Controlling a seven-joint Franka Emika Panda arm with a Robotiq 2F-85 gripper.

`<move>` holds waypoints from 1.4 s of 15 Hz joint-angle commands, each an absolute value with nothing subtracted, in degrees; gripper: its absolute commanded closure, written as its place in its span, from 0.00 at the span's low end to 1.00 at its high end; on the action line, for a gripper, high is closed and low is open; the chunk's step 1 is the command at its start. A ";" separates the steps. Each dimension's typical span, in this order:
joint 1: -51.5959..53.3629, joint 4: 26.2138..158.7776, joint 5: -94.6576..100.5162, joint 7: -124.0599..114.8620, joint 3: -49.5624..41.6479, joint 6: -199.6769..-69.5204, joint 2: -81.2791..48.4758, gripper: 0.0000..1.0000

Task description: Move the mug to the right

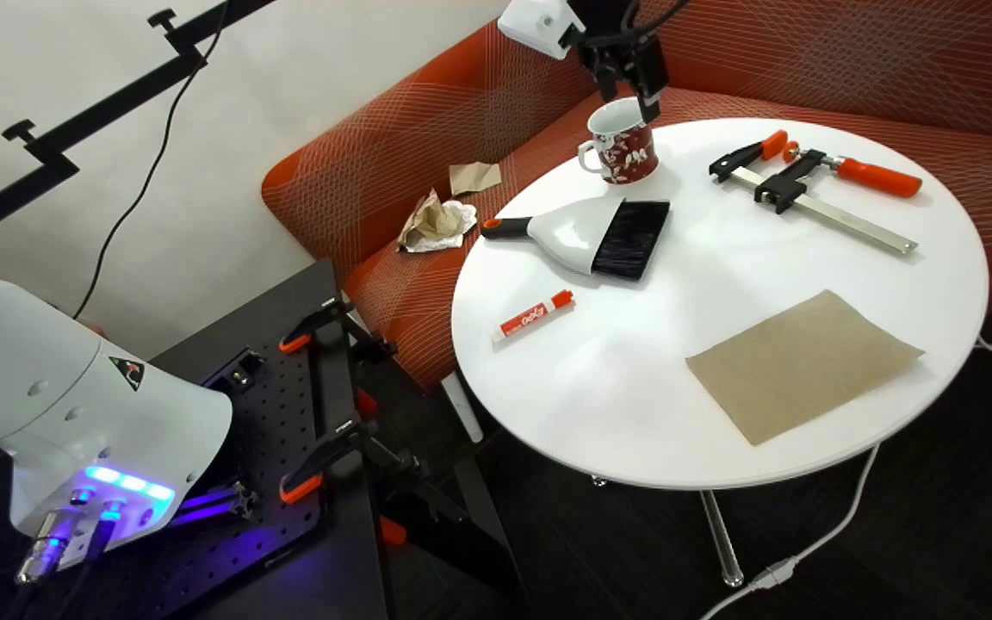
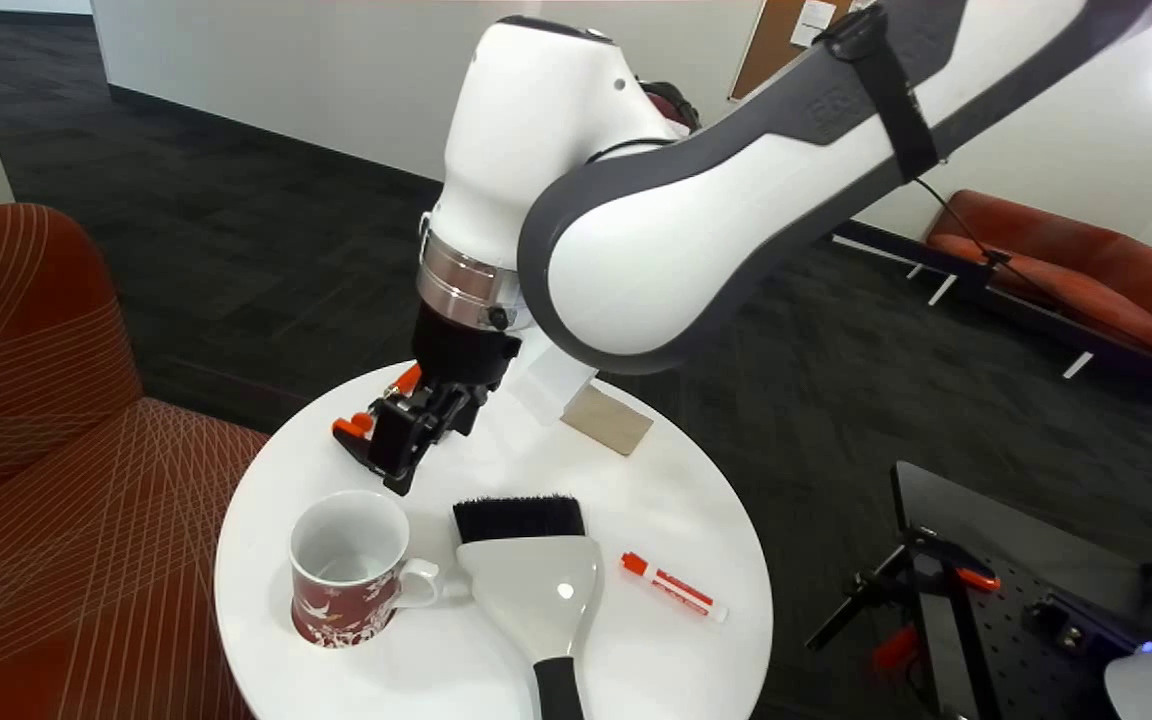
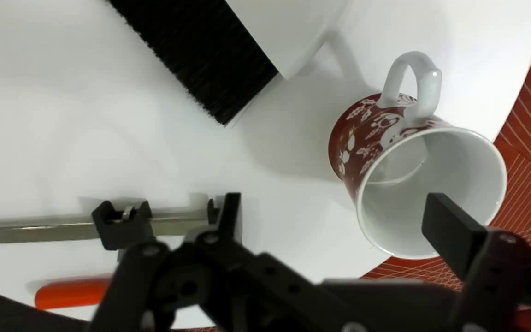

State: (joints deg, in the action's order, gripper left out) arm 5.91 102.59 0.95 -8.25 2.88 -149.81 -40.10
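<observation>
The mug, dark red with a white pattern and white inside, stands upright on the round white table near its edge. It shows in both exterior views (image 1: 631,157) (image 2: 341,605), with its handle toward the dustpan brush side. In the wrist view the mug (image 3: 362,133) is at the right with its opening toward the camera. My gripper (image 3: 332,207) is open with nothing between its fingers. One finger overlaps the mug's opening in the wrist view. In the exterior views the gripper (image 1: 629,103) (image 2: 428,452) hovers above and beside the mug, apparently not touching it.
A white dustpan with a black brush (image 1: 599,237) lies close to the mug. A clamp with orange parts (image 1: 806,194) lies on the table's far side. A red marker (image 1: 535,316) and a brown paper sheet (image 1: 806,366) also lie on the table (image 1: 616,413). An orange bench (image 1: 539,103) borders it.
</observation>
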 commanded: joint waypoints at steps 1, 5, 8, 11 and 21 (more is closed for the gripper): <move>7.46 97.72 0.32 -8.78 2.42 -149.64 -43.70 0.00; 8.86 94.08 0.86 -9.25 1.77 -147.88 -46.82 0.00; 9.87 91.90 1.38 -9.69 0.92 -147.55 -49.07 0.00; 10.76 90.03 1.70 -10.01 -0.15 -147.22 -51.01 0.00; 10.80 86.38 1.16 -9.23 -0.07 -144.53 -54.26 0.64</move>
